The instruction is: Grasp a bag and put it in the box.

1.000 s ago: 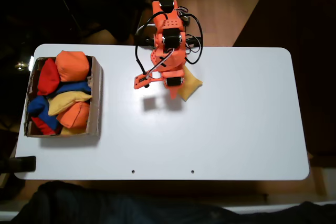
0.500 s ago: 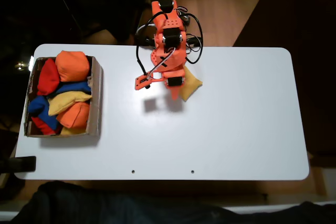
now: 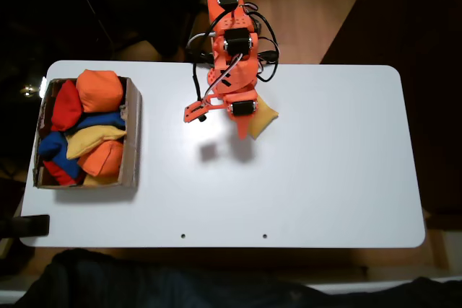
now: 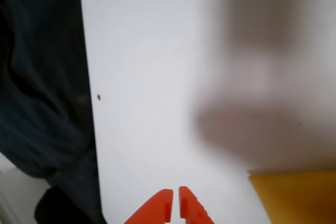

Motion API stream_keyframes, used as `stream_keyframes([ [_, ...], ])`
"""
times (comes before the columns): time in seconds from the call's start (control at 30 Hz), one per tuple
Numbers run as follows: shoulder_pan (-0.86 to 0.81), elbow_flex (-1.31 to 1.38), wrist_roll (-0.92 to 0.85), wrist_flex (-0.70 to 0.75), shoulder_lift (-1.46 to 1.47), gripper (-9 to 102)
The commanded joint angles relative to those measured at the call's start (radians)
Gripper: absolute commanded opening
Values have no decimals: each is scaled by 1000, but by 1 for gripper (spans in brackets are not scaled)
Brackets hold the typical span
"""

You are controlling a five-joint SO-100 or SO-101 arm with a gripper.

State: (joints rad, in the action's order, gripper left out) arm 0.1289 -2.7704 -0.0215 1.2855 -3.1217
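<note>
The golden-yellow bag [image 3: 264, 115] lies on the white table just below the arm's base, partly under the orange arm. My gripper [image 3: 242, 130] hangs over the bag's left edge in the fixed view. In the wrist view my gripper [image 4: 174, 206] has its two orange fingertips nearly together with nothing between them, and the bag [image 4: 294, 196] lies off to the right, apart from them. The brown cardboard box [image 3: 133, 135] stands at the table's left end, holding several beanbags.
Inside the box are an orange beanbag [image 3: 99, 89], a red one [image 3: 66, 106], a blue one [image 3: 108, 119] and a yellow one [image 3: 92, 138]. Dark cloth [image 4: 37, 103] runs along the table's front edge. The arm's blurred shadow [image 4: 262, 77] falls on the table.
The arm has risen a little and its shadow on the table has slid toward the front edge. The bag stays where it was.
</note>
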Motion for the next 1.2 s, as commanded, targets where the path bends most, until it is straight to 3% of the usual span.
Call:
stream_keyframes([
  [0.0, 11, 67, -5, -17, 31, 0],
  [0.57, 35, 212, 3, -23, 173, 0],
  [1.17, 167, 460, -5, -18, 479, 0],
])
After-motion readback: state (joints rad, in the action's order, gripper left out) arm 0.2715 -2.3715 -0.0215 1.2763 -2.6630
